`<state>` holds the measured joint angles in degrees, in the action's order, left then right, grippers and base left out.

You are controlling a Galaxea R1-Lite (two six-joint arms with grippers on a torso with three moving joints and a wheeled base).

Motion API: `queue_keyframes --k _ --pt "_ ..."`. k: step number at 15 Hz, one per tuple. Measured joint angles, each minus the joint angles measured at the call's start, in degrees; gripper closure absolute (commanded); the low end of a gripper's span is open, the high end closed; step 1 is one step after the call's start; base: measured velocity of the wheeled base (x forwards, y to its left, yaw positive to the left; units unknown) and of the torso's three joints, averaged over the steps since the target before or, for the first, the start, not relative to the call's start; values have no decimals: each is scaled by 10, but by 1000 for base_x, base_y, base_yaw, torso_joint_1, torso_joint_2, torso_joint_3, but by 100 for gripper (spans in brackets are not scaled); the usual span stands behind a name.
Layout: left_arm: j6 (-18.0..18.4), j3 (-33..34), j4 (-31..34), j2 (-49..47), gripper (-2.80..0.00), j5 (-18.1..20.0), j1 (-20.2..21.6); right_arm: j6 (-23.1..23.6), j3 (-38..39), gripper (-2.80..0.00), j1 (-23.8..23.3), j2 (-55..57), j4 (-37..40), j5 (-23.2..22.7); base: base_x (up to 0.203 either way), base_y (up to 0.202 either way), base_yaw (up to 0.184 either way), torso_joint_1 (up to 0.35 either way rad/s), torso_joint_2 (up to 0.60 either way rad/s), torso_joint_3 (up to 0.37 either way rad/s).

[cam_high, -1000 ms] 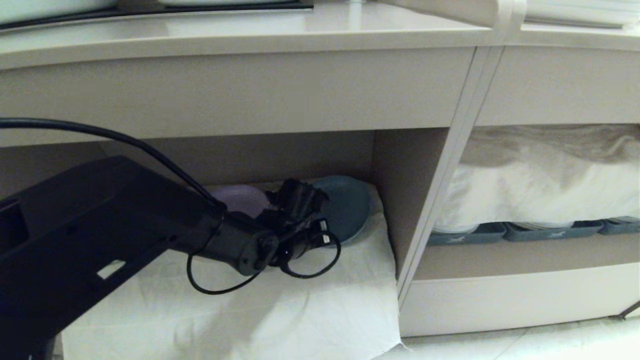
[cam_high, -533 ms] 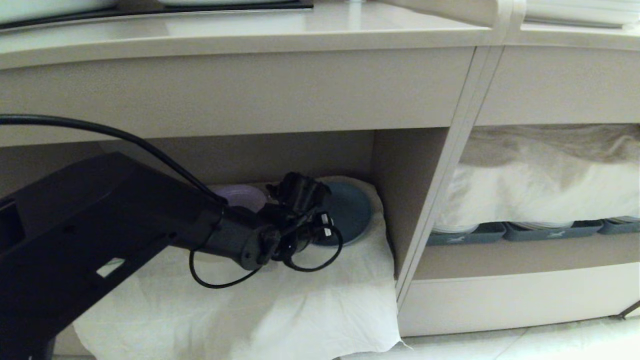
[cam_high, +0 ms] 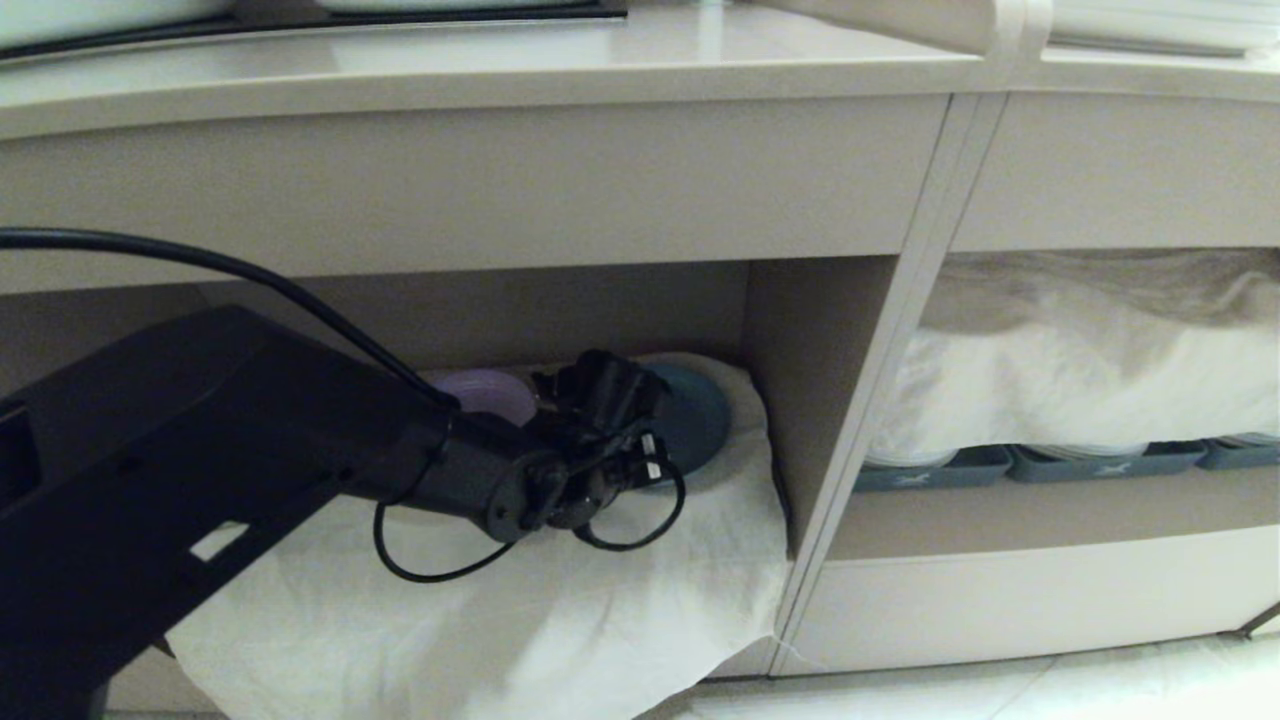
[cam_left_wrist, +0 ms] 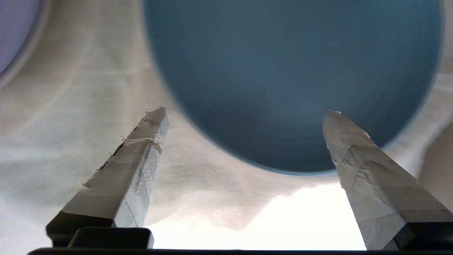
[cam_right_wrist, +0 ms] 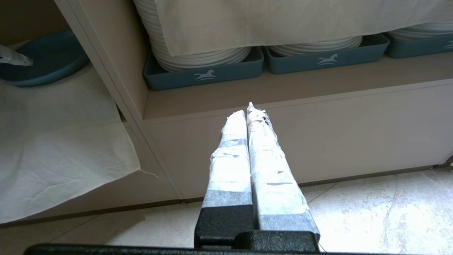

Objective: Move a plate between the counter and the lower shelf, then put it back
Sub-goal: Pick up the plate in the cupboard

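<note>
The light-blue plate lies flat on the rumpled white cloth of the lower shelf, at the back right corner; the right wrist view catches its edge. My left gripper reaches into that shelf and stands open just in front of the plate, holding nothing. One taped fingertip overlaps the plate's near rim and the other is over the cloth. The beige counter runs above. My right gripper is shut and empty, parked low before the cabinet.
A purple plate lies left of the blue one. A beige divider panel closes the shelf on the right. Beyond it, grey-blue trays hold stacked white plates under a white cloth. The tiled floor lies below.
The left gripper's fingers have spread apart. The white cloth has slid back a little and hangs over the shelf's front edge.
</note>
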<state>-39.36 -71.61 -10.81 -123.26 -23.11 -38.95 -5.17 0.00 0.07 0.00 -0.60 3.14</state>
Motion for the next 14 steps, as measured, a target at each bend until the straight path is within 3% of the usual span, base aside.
queue_keyframes --k 7,14 --pt "-11 -12 8 4 -280 -21 -16 0 0 0 0 0 0 0 0 0 0 0 0 0" --pt "-70 -13 44 4 -280 -35 -19 0 0 0 0 0 0 0 0 0 0 0 0 0"
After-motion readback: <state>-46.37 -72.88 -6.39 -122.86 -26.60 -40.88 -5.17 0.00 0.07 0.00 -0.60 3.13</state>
